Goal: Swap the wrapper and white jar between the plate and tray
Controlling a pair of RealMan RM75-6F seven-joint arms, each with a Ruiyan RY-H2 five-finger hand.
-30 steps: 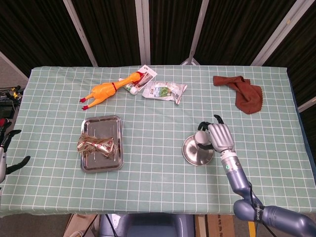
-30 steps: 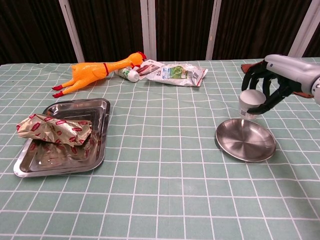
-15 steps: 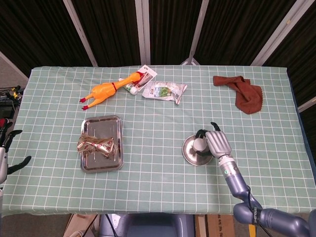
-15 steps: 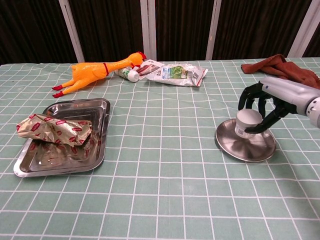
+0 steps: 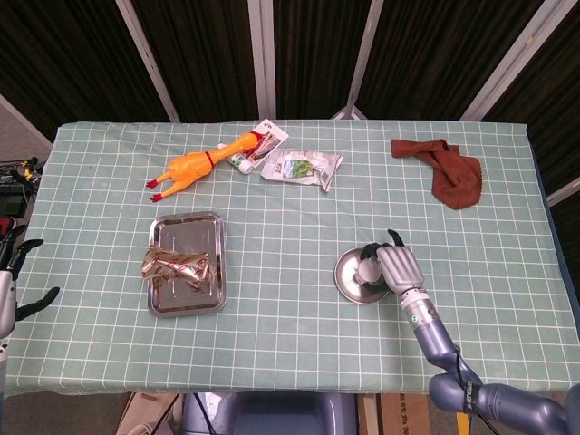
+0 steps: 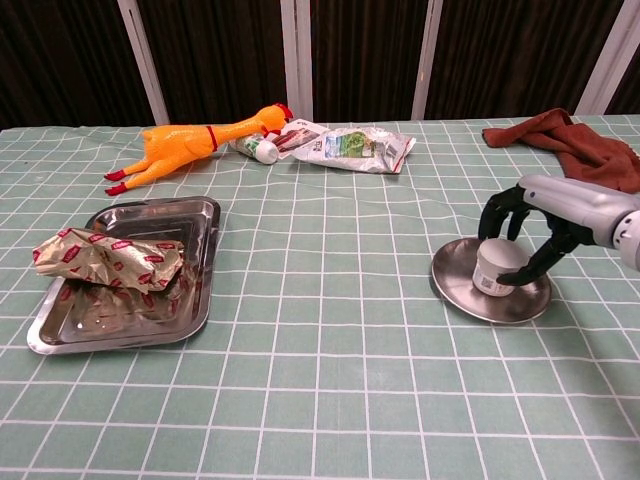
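Nearest the robot, the right hand [image 6: 540,225] curls over the white jar [image 6: 494,269], which stands upright on the round metal plate [image 6: 455,285] at the right side of the tabletop [image 6: 330,330]. Its dark fingers [image 6: 497,212] are opening around the jar's sides, letting it go; the head view shows the same, with the jar [image 5: 366,271] sitting inside the plate [image 5: 345,276]. On the left, the crumpled gold and red wrapper [image 6: 108,258] lies across the rectangular metal tray [image 6: 195,215], its near end hanging over the tray's left rim. At the far left edge of the head view the left hand [image 5: 11,276] hangs off the tabletop, its dark fingers apart and holding nothing. Farther back lie a rubber chicken [image 6: 195,142], a tube [image 6: 255,149] touching it, and a plastic packet [image 6: 352,146]. A brown cloth [image 6: 570,145] lies bunched at the far right.
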